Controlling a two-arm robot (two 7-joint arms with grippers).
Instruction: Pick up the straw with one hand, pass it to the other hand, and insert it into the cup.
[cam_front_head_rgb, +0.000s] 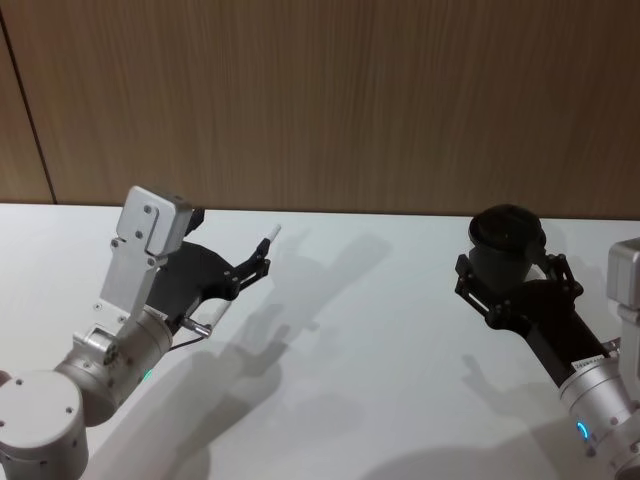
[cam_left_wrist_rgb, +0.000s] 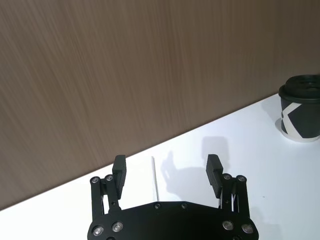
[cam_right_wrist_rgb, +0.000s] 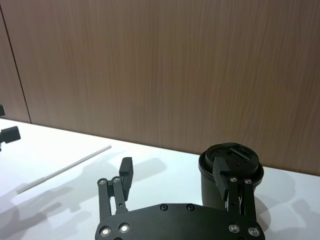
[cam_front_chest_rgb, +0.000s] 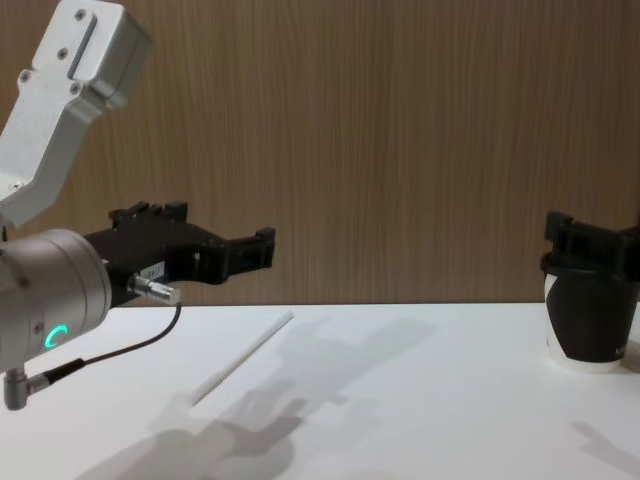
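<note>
The thin white straw (cam_front_head_rgb: 245, 276) lies flat on the white table (cam_front_head_rgb: 380, 400), also seen as the straw (cam_front_chest_rgb: 243, 369). My left gripper (cam_front_head_rgb: 262, 258) hovers just above it, open. In the left wrist view the straw (cam_left_wrist_rgb: 155, 177) lies on the table below the gap between the two fingers of the left gripper (cam_left_wrist_rgb: 167, 167). The black lidded cup (cam_front_head_rgb: 507, 241) stands upright at the back right. My right gripper (cam_front_head_rgb: 512, 278) is open close in front of the cup (cam_right_wrist_rgb: 230, 172), at about lid height, holding nothing. The right gripper (cam_front_chest_rgb: 582, 240) overlaps the top of the cup (cam_front_chest_rgb: 588, 325).
A wood-panelled wall (cam_front_head_rgb: 330, 100) runs along the table's far edge. Bare table lies between the two arms and toward the front.
</note>
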